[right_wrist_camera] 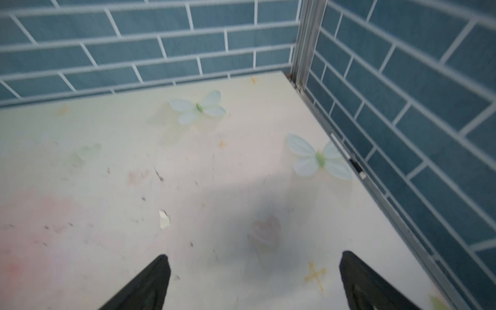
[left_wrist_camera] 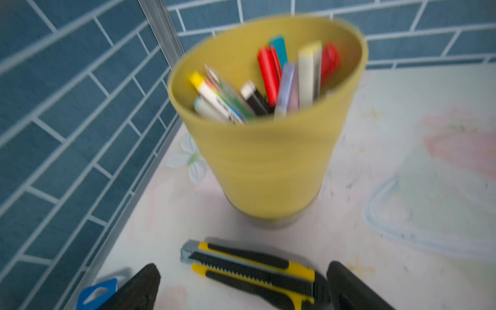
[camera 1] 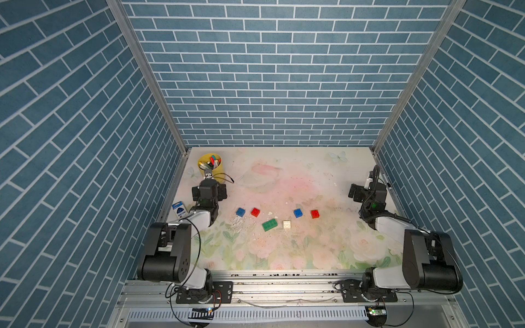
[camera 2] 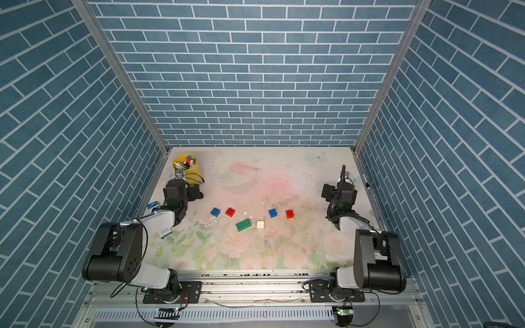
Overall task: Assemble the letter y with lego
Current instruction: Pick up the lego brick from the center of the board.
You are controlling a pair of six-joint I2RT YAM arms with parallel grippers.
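My left gripper and right gripper both gape empty, so I plan the left's swing toward four o'clock, straddling the green brick squarely across its width.

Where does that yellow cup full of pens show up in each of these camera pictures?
A top view: the yellow cup stands in the far left corner of the table.
A top view: same far left corner.
Left wrist: close up and blurred, filling the middle.
Right wrist: not in it.
Shared landmark: the metal corner post just behind the cup.
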